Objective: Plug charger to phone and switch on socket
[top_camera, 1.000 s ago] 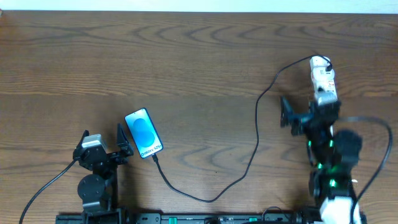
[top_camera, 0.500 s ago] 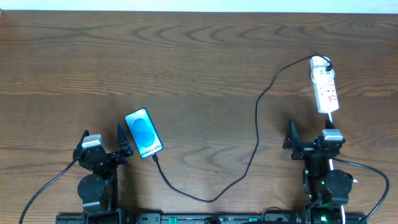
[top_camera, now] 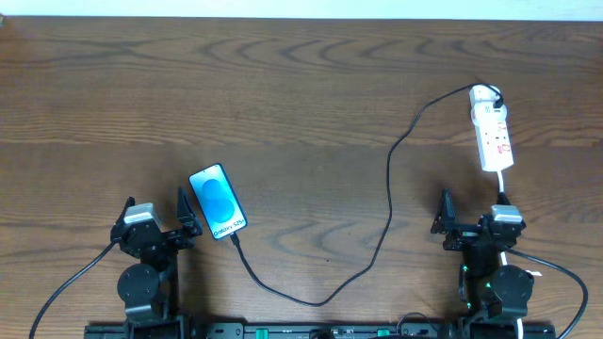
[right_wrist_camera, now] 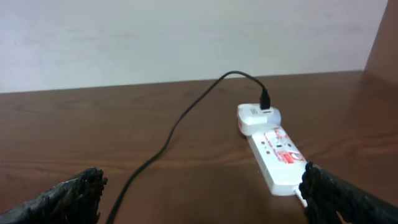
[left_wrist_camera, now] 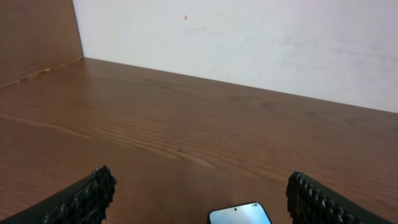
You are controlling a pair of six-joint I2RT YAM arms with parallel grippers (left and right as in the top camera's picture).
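Judging from above, plugging looks done: the charger (top_camera: 390, 188) tip meets the lower end of the phone (top_camera: 218, 201), left of centre on the worktop (top_camera: 283, 94). The socket (top_camera: 494, 132) lies upper right, and I cannot tell if it is switched on. If not, the right claw (top_camera: 471, 212) must reach up-frame and press. It and the left claw (top_camera: 157, 209) sit low, spread wide, empty. The right wrist view best shows the cable entering the white plug head (right_wrist_camera: 258, 118). The left wrist view shows just the phone's top edge.
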